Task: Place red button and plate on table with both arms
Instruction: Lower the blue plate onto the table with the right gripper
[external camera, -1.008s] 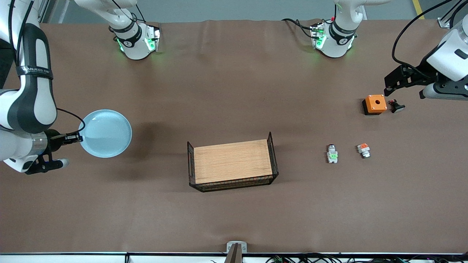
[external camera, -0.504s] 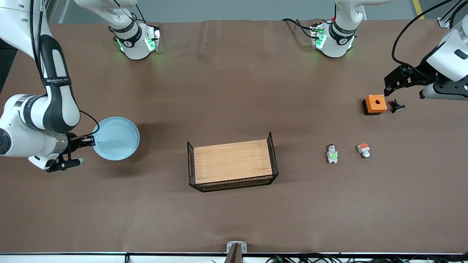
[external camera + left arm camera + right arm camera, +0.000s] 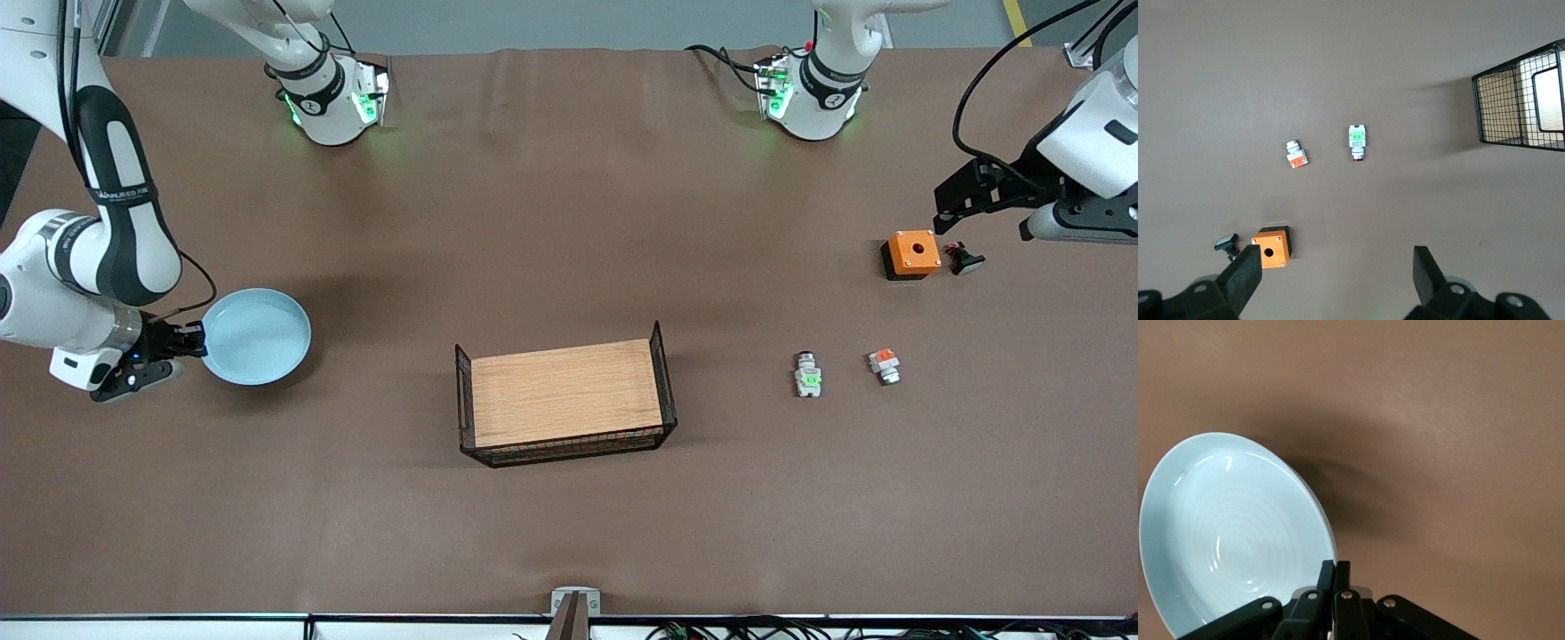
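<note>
The pale blue plate [image 3: 256, 336] is at the right arm's end of the brown table [image 3: 569, 222]. My right gripper [image 3: 194, 340] is shut on its rim and holds it tilted, low over the table. In the right wrist view the plate [image 3: 1231, 533] casts a close shadow, with the right gripper [image 3: 1336, 570] pinching its edge. The green-centred button part [image 3: 808, 377] lies on the table at the left arm's end and shows in the left wrist view [image 3: 1357, 139]. My left gripper [image 3: 956, 203] is open and empty in the air near the orange box; in its own view the left gripper [image 3: 1336, 277] shows spread fingers.
A wooden board in a black wire frame [image 3: 566, 402] stands mid-table. An orange box with a hole [image 3: 911, 254] and a small black button [image 3: 965, 260] lie under the left gripper. A similar part with an orange-red centre [image 3: 885, 364] lies beside the green one.
My right gripper has carried the plate lower toward the table and a little back toward the right arm's end. The left arm has not moved.
</note>
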### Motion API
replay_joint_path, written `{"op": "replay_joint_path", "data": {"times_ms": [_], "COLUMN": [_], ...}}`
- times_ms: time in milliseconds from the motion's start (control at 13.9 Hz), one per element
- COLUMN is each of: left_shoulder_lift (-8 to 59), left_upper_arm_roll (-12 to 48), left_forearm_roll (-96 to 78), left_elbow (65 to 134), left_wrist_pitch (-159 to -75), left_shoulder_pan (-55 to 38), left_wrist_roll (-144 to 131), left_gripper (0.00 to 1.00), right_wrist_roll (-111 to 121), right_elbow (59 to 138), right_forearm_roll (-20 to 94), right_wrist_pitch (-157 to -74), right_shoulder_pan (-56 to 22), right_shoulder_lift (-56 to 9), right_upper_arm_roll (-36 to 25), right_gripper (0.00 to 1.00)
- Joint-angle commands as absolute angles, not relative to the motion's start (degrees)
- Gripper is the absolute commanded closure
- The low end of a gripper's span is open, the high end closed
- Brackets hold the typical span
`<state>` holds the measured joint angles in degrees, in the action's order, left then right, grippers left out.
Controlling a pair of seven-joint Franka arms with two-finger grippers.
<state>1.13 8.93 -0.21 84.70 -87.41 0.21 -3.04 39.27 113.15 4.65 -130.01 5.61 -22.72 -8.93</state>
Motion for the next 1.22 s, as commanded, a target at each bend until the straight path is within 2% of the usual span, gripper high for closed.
{"op": "replay_joint_path", "data": {"times_ms": [0,576,864,936,1008,1152], "left_shoulder_lift": [0.61,0.62,0.62,0.62,0.62,0.62], "left_upper_arm_roll": [9.14,9.14,9.14,9.14,9.14,9.14], "left_forearm_roll": [-0.53,-0.53,-0.53,-0.53,-0.53,-0.53], "left_elbow": [84.99,84.99,84.99,84.99,84.99,84.99], "left_wrist_pitch": [-87.28,-87.28,-87.28,-87.28,-87.28,-87.28], "left_shoulder_pan": [0.35,0.35,0.35,0.35,0.35,0.35], "left_wrist_roll": [-3.87,-3.87,-3.95,-3.87,-3.95,-3.87], "left_gripper": [0.0,0.0,0.0,0.0,0.0,0.0], "right_wrist_roll": [42.62,43.15,43.07,42.81,42.54,42.19], "right_elbow": [116.89,117.25,116.98,116.98,116.81,116.19], "right_forearm_roll": [4.75,5.54,5.54,5.54,5.54,5.54], "right_wrist_pitch": [-134.64,-144.82,-147.03,-147.21,-147.04,-146.43], "right_shoulder_pan": [7.56,7.73,7.56,7.38,7.21,6.86], "right_shoulder_lift": [-21.97,-28.47,-30.06,-30.15,-30.15,-30.06], "right_upper_arm_roll": [-8.09,-7.82,-7.82,-7.82,-7.82,-7.82], "right_gripper": [1.0,1.0,0.99,0.94,0.71,0.38]}}
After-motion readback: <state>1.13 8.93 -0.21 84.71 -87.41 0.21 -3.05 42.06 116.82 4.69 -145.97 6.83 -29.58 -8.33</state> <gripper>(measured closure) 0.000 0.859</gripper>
